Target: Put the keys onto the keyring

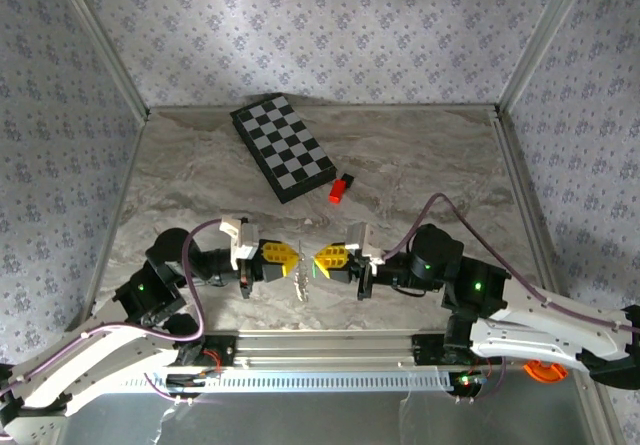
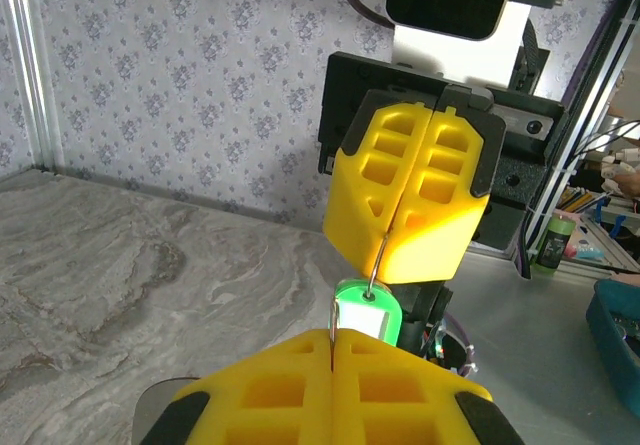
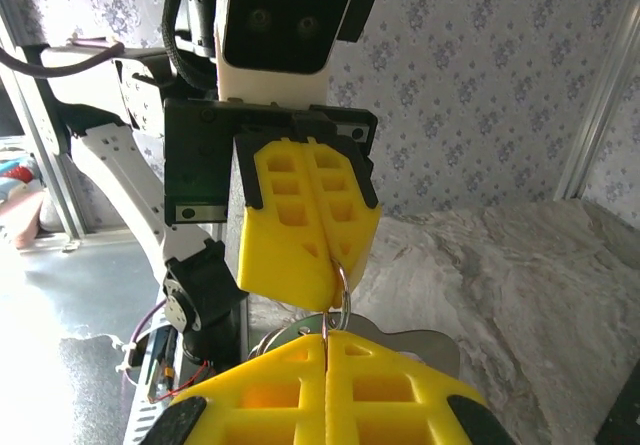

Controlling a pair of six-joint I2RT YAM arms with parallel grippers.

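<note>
Left gripper [image 1: 292, 258] and right gripper [image 1: 322, 261] are both clamped shut, tips almost touching, the left apparently pinching the keys, the right the keyring [image 3: 341, 283] (thin glinting steel wire loop). Green tag [image 2: 366, 317] hangs just under the right tips; tag is smooth plastic. Risk: the hard ribbed yellow pads grip thin wire poorly, so uneven pulling twists it loose and the keyring drops.

Near, the left gripper [image 2: 332, 339] has its yellow fingers pressed together. Facing it, the right gripper [image 2: 388, 241] pinches a thin silvery metal keyring [image 2: 378, 265] reaching down to the bright green plastic tag [image 2: 368, 317] between them, above the grey marbled table [image 2: 130, 275].
</note>
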